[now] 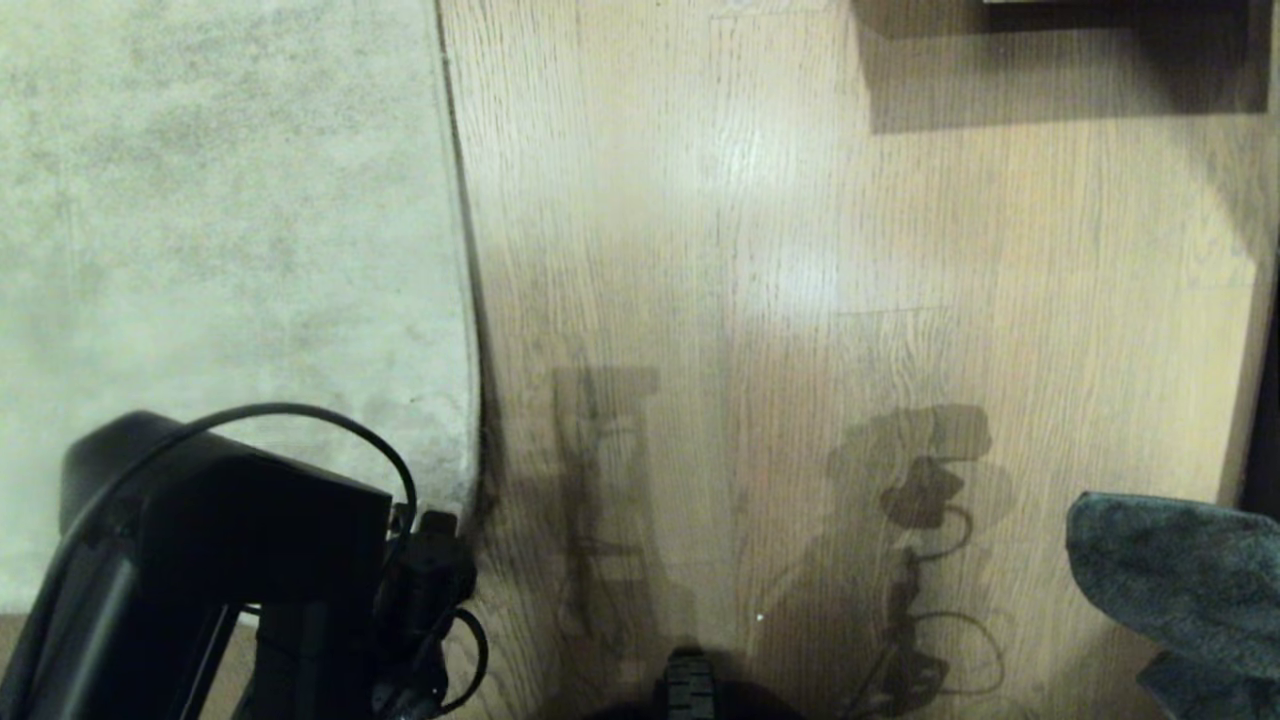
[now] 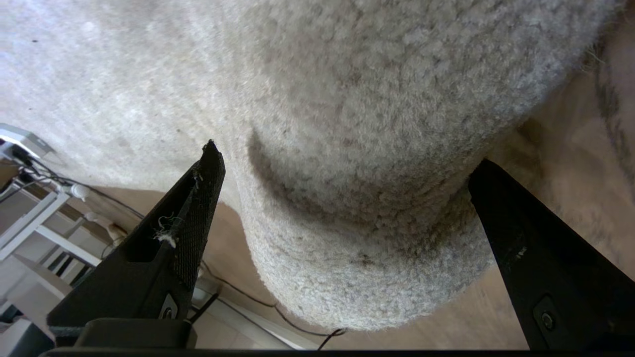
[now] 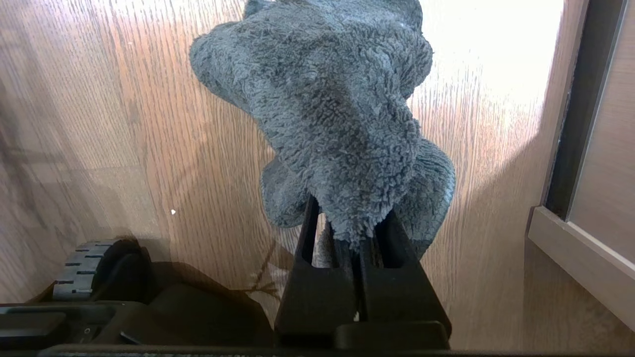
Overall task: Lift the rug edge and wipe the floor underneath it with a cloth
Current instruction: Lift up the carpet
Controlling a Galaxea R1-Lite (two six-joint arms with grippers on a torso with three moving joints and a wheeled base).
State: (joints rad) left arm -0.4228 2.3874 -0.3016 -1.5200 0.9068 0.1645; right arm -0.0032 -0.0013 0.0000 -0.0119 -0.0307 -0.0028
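Floor (image 1: 760, 250): light wood-grain planks with some sheen, filling the middle and right of the head view, arm shadows across it.

Rug (image 1: 220, 220): pale grey-beige, mottled, covers the left of the head view; its edge runs down the frame beside the bare planks. In the left wrist view the rug (image 2: 357, 148) corner bulges in a rounded fold between the two fingers, floor visible under and beside it.

Left arm: black housing and cables low on the left of the head view, over the rug's near corner. Left gripper (image 2: 342, 173): jaws wide, one finger (image 2: 193, 218) on each side of the rug corner, not closed on it. Can't tell whether the pads touch the pile.

Cloth (image 3: 337, 109): dark grey-teal fuzzy rag, bunched, sticking out of the right gripper (image 3: 347, 238), above the floor. Jaws clamped tight on its lower end. In the head view the cloth (image 1: 1180, 570) shows at the lower right edge.

Base wheel (image 3: 82, 270) just beside the right arm.
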